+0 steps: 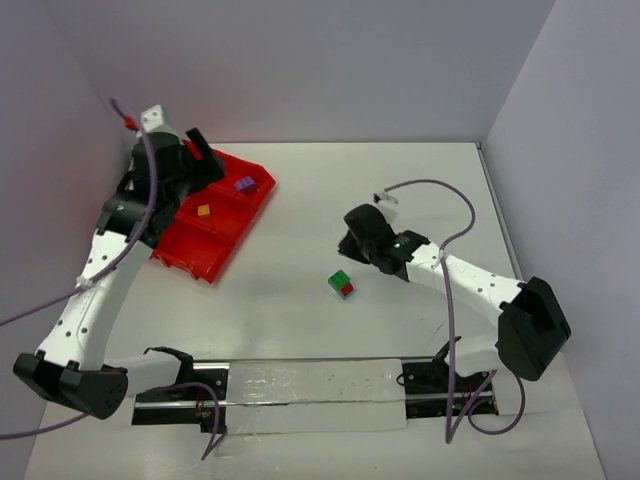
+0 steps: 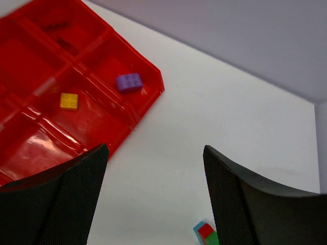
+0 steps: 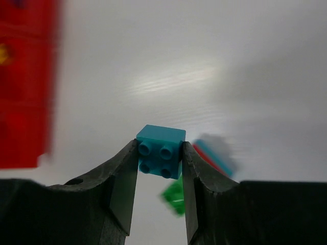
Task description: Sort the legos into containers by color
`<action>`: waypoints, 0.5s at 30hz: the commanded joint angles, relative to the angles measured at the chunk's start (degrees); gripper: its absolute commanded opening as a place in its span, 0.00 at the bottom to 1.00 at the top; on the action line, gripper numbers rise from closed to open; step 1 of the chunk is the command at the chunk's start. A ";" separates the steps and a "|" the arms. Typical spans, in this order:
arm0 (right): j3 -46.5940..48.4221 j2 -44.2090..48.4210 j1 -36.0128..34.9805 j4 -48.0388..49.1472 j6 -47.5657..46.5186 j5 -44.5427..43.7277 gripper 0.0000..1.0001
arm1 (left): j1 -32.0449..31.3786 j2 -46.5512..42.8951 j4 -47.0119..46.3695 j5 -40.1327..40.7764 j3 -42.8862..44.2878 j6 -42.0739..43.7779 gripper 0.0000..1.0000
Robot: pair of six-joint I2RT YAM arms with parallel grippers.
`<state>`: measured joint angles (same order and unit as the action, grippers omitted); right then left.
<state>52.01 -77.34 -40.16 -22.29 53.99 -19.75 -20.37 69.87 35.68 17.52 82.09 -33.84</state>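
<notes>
Right gripper [image 3: 160, 148] is closed narrow on a cyan brick [image 3: 160, 153]. It pinches at the very fingertips on two opposite smooth side walls, with the four studs facing the wrist cam. Handling call: hard moulded plastic, near weightless, won't deform. But the walls are glossy and the pinch is tip-only, so it could pivot or pop out if the squeeze goes off-centre. The flat walls are the right place to hold, not the studs. Looks: square, clean turquoise, far smaller than the fingers. Next out, at about 6 o'clock from that gripper in the top view, a small stack [image 1: 341, 284] sits mid-table on the white table [image 1: 420, 180]. It shows green and red, with a cyan edge in the wrist views. It's blurred there, so I can't tell how firmly the pieces are clipped. Further out, at 10 o'clock from the stack, the red tray [image 1: 228, 232] lies skewed at far left, with low-walled square cells. A purple brick [image 2: 129, 82] sits in the cell at the tray's 1 o'clock corner. A yellow brick [image 2: 69, 101] is in a neighbouring cell at 7 o'clock from it. Each is alone and studs up. Left gripper [image 2: 154, 149] is spread wide and empty, hovering above the tray's far-left end. No cyan shows in any visible cell, so the held brick probably wants an unused one.
</notes>
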 commanded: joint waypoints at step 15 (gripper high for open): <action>53.61 -40.76 -17.63 12.27 -16.98 15.75 0.20 | 8.42 -10.67 11.29 -0.17 9.98 3.04 0.81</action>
<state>97.15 -113.49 -57.35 -13.10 39.76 -8.68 -12.32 59.65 44.40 17.77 91.35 -32.30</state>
